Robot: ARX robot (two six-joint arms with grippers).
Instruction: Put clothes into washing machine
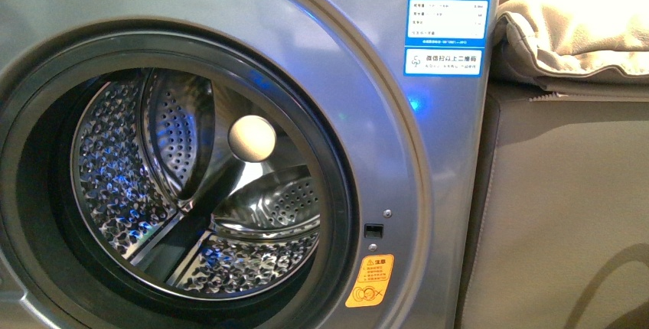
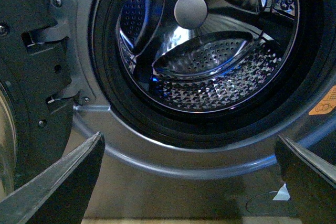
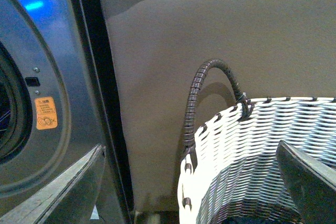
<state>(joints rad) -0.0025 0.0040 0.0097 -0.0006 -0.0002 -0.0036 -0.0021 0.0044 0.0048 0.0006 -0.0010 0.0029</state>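
a: front view first, and the washing machine (image 1: 428, 191) fills the left and middle of it, silver-grey, its round dark-rimmed porthole (image 1: 342, 191) open towards us.

b: you look straight into the drum (image 1: 107, 176). it's shiny perforated steel with blue glints all over it and a pale round hub (image 1: 252, 138) at the back.

a: the blue-white energy label (image 1: 446, 19) is high on the front. the orange warning sticker (image 1: 370, 281) is low down, just beside the porthole rim, with a small dark latch slot (image 1: 373, 230) above it.

b: right of the machine stands a plain grey-brown panel (image 1: 566, 214), and a beige padded cushion (image 1: 582, 30) lies above it.

a: over to the left wrist view. the left jaws stand wide, their two dark fingers (image 2: 58, 182) well apart, facing the porthole with the drum framed between them.

b: a grey hinge bracket (image 2: 58, 22) sits just beside the opening there.

a: right wrist view now. the right jaws are wide as well, fingers (image 3: 63, 192) spread and gripping nothing.

b: they hang near a white woven basket (image 3: 262, 150) with a dark wrapped handle (image 3: 202, 85). the basket stands against the panel, close to the machine's right side.

a: the sticker shows there too, on the machine's front.

b: deep inside the basket it's dark, so i cannot tell what lies in there.
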